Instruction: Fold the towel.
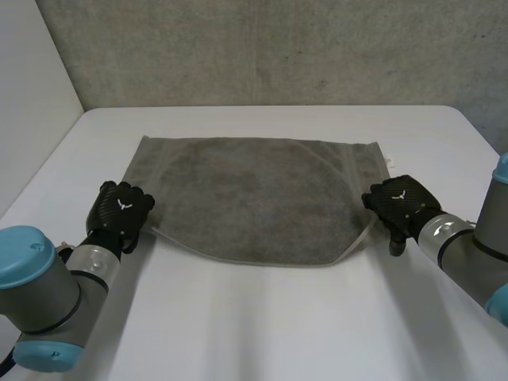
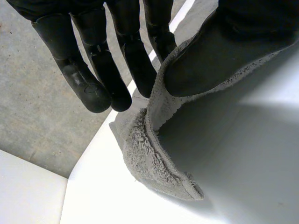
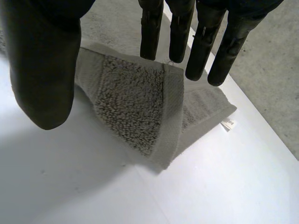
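A grey towel (image 1: pixel 254 198) lies folded on the white table (image 1: pixel 254 325), its near edge curving toward me. My left hand (image 1: pixel 119 214) sits at the towel's near left corner. In its wrist view the thumb (image 2: pixel 243 42) pinches the raised towel edge (image 2: pixel 149 154) against the fingers (image 2: pixel 140 70), and the corner hangs down to the table. My right hand (image 1: pixel 401 202) is at the near right corner. There its fingers (image 3: pixel 201 46) are straight and spread away from the thumb (image 3: pixel 42 65), and the doubled towel corner (image 3: pixel 131 102) lies loose on the table below them.
A small white label (image 3: pixel 228 123) sticks out of the towel's right edge. A grey wall rises behind the table's far edge. Bare table runs in front of the towel between my two arms.
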Available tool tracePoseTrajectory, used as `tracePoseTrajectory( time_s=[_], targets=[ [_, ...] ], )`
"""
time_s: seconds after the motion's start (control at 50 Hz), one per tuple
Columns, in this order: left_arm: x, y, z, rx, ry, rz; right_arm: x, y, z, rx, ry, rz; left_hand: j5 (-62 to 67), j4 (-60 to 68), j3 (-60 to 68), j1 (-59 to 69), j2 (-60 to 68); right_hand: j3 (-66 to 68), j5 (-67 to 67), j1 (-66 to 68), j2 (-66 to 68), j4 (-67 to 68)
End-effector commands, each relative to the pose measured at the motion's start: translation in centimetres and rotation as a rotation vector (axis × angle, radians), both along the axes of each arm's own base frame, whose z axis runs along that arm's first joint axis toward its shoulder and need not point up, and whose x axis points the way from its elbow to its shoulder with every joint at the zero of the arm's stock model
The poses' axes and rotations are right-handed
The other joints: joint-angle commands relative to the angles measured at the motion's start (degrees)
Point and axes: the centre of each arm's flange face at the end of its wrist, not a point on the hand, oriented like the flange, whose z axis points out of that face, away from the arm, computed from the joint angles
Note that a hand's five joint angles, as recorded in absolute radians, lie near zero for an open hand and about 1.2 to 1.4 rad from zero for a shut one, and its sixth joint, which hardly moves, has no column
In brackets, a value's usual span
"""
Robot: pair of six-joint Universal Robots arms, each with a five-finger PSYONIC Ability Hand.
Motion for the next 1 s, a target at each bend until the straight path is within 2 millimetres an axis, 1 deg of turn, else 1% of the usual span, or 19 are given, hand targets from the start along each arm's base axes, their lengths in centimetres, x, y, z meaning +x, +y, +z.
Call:
tracePoseTrajectory(
  time_s=[0.02, 0.32, 0.38, 0.42, 0.48, 0.5, 0.52, 0.54, 0.64, 0.68, 0.82, 0.84, 0.86, 0.88, 0.9, 0.92, 0.94, 0.96, 1.0],
  targets=[
    [0.0, 0.1, 0.0, 0.001, 0.0, 0.0, -0.3, -0.3, 0.1, -0.009, -0.004, -0.01, -16.81, -7.13, -8.54, -3.08, -6.65, -1.48, 0.8, -1.52, -1.42, -1.02],
    [0.0, 0.0, 0.1, -0.002, 0.001, 0.001, 0.3, -0.9, -0.5, -0.088, -0.018, 0.034, -16.81, -7.13, -8.54, -3.08, -6.65, 1.89, 4.16, 1.85, 1.95, 2.35],
    [0.1, -0.1, 0.1, -0.004, 0.001, 0.003, 0.5, -1.0, -1.7, -0.058, -0.013, 0.04, -16.81, -7.13, -8.54, -3.08, -6.65, 2.56, 4.84, 2.52, 2.62, 3.02],
    [0.3, -0.2, 0.1, -0.002, 0.001, 0.009, 0.4, -1.1, -2.8, -0.032, -0.006, 0.039, -16.81, -7.13, -8.54, -3.08, -6.65, 10.92, 13.2, 10.88, 10.98, 11.38],
    [0.4, -0.3, 0.1, -0.002, 0.001, 0.014, 0.4, -1.2, -2.9, -0.032, -0.002, 0.037, -16.81, -7.13, -8.54, -3.08, -6.65, 15.68, 17.96, 15.64, 15.74, 16.14],
    [0.4, -0.3, 0.1, -0.002, 0.001, 0.014, 0.3, -1.4, -2.8, -0.033, 0.0, 0.035, -16.81, -7.13, -8.54, -3.08, -6.65, 33.17, 35.44, 33.12, 33.23, 33.63],
    [0.4, -0.4, 0.1, -0.004, 0.001, 0.015, 0.3, -1.4, -2.8, -0.033, 0.0, 0.035, -16.81, -7.13, -8.54, -3.08, -6.65, 33.34, 35.62, 33.3, 33.41, 33.8],
    [0.4, -0.4, 0.1, -0.004, 0.001, 0.015, 0.2, -1.4, -2.7, -0.038, 0.003, 0.032, -16.81, -7.13, -8.54, -3.08, -6.65, 55.66, 57.93, 55.62, 55.72, 56.12],
    [0.8, -1.0, 0.0, -0.008, 0.0, 0.03, -0.1, -1.4, -2.1, -0.044, 0.007, 0.013, -16.81, -7.13, -8.54, -3.08, -6.65, 56.16, 58.44, 56.12, 56.22, 56.62],
    [0.9, -1.2, -0.2, -0.008, 0.0, 0.036, -0.2, -1.1, -1.1, -0.058, 0.003, 0.007, -16.81, -7.13, -8.54, -3.08, -6.65, 56.16, 58.44, 56.12, 56.22, 56.62],
    [1.2, -2.1, -1.8, 0.012, -0.028, 0.052, -0.5, -1.2, -0.1, -0.076, -0.004, -0.004, -16.81, -7.13, -8.54, -3.08, -6.65, 56.16, 58.44, 56.12, 56.22, 56.62],
    [1.2, -2.2, -2.0, 0.012, -0.038, 0.053, -0.6, -1.2, -0.1, -0.076, -0.004, -0.005, -21.79, -12.1, -13.51, -8.05, -11.63, 56.16, 58.44, 56.12, 56.22, 56.62],
    [1.3, -2.4, -2.0, 0.01, -0.044, 0.055, -0.5, -1.2, -0.2, -0.075, -0.003, -0.003, -32.66, -22.98, -24.39, -18.93, -22.5, 56.16, 58.44, 56.12, 56.22, 56.62],
    [1.3, -2.4, -2.0, 0.01, -0.044, 0.055, -0.5, -1.2, -0.2, -0.075, -0.003, -0.003, -32.77, -23.09, -24.5, -19.04, -22.61, 56.16, 58.44, 56.12, 56.22, 56.62],
    [1.3, -2.4, -2.1, 0.011, -0.049, 0.056, -0.5, -1.2, -0.3, -0.071, 0.0, -0.004, -44.43, -34.74, -36.15, -30.69, -34.27, 56.16, 58.44, 56.12, 56.22, 56.62],
    [1.3, -2.4, -2.1, 0.011, -0.049, 0.056, -0.5, -1.1, -0.4, -0.07, 0.001, -0.004, -44.55, -34.86, -36.27, -30.81, -34.39, 56.16, 58.44, 56.12, 56.22, 56.62],
    [1.4, -2.4, -2.1, 0.013, -0.054, 0.057, -0.5, -1.1, -0.4, -0.07, 0.001, -0.004, -52.54, -42.85, -44.26, -38.8, -42.38, 56.16, 58.44, 56.12, 56.22, 56.62],
    [1.5, -2.5, -2.2, 0.013, -0.058, 0.061, -0.5, -1.1, -0.4, -0.07, 0.001, -0.004, -54.95, -45.27, -46.68, -41.22, -44.79, 56.16, 58.44, 56.12, 56.22, 56.62],
    [1.5, -2.5, -2.1, 0.013, -0.063, 0.06, -0.5, -1.2, -0.4, -0.07, 0.001, -0.004, -54.14, -44.46, -45.87, -40.41, -43.98, 56.16, 58.44, 56.12, 56.22, 56.62]
  ],
)
